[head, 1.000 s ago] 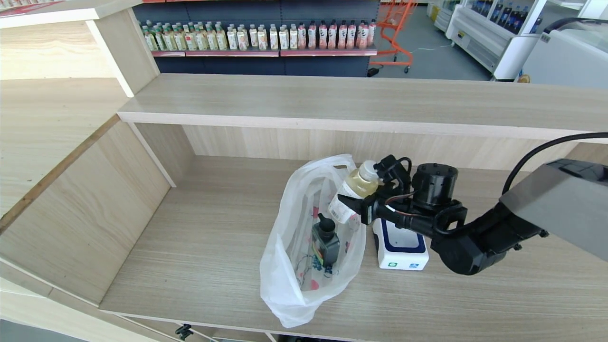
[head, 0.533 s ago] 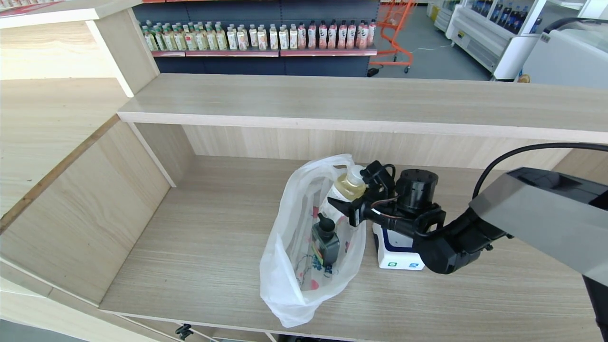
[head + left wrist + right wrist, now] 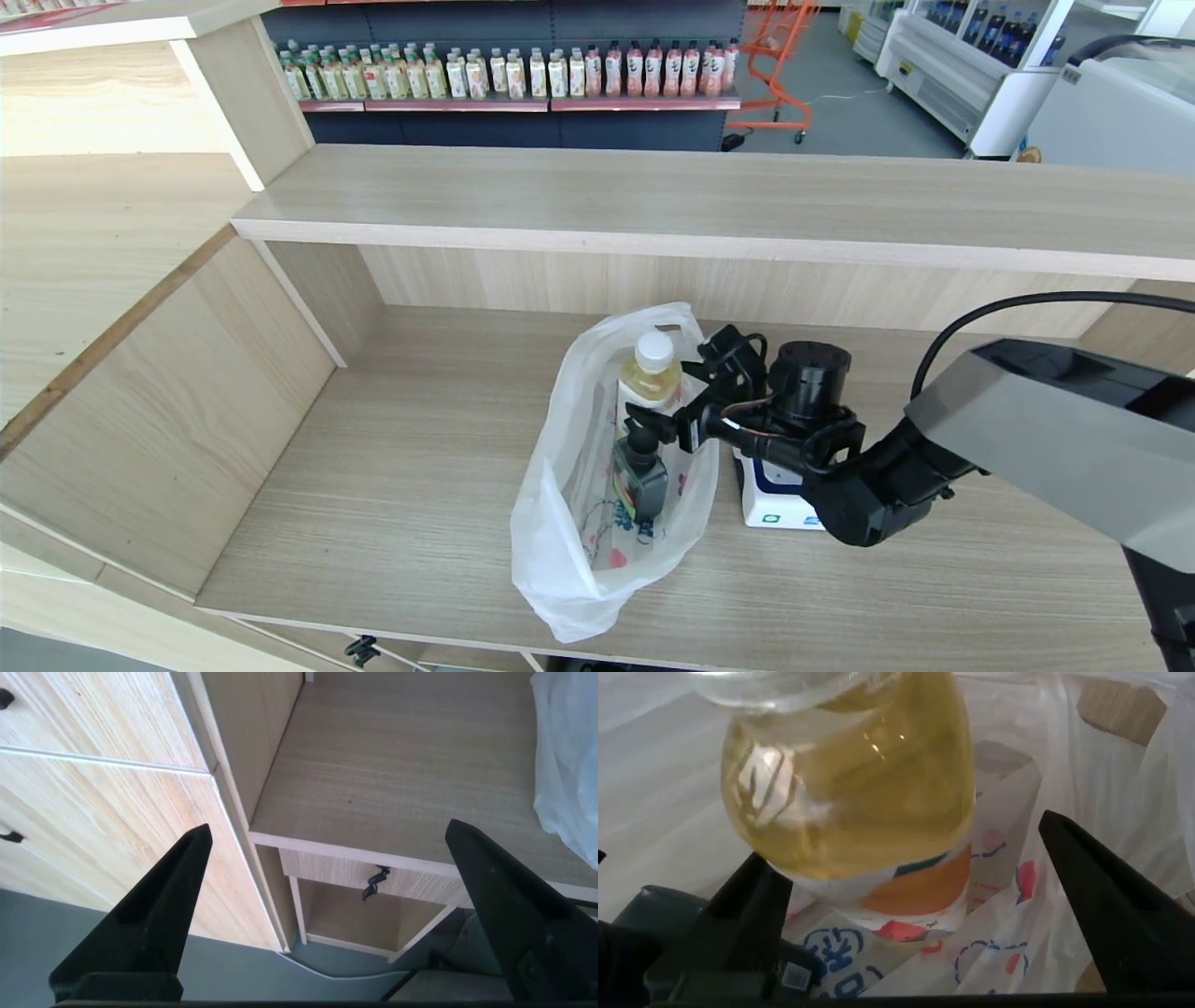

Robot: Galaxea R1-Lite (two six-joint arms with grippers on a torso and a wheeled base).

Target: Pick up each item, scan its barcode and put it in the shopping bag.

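Right gripper (image 3: 672,397) stands spread around the bottle (image 3: 651,378), upright inside the shopping bag (image 3: 560,523). Bagging looks done; next, lift clear without snagging

I read no text. Bottle (image 3: 915,891) label: coloured print, illegible. Scanner (image 3: 784,509) front: small green mark, illegible to me.

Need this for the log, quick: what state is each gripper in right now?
Left gripper: open, empty.
Right gripper: open around the bottle, which stands in the shopping bag; a gap shows beside one finger.
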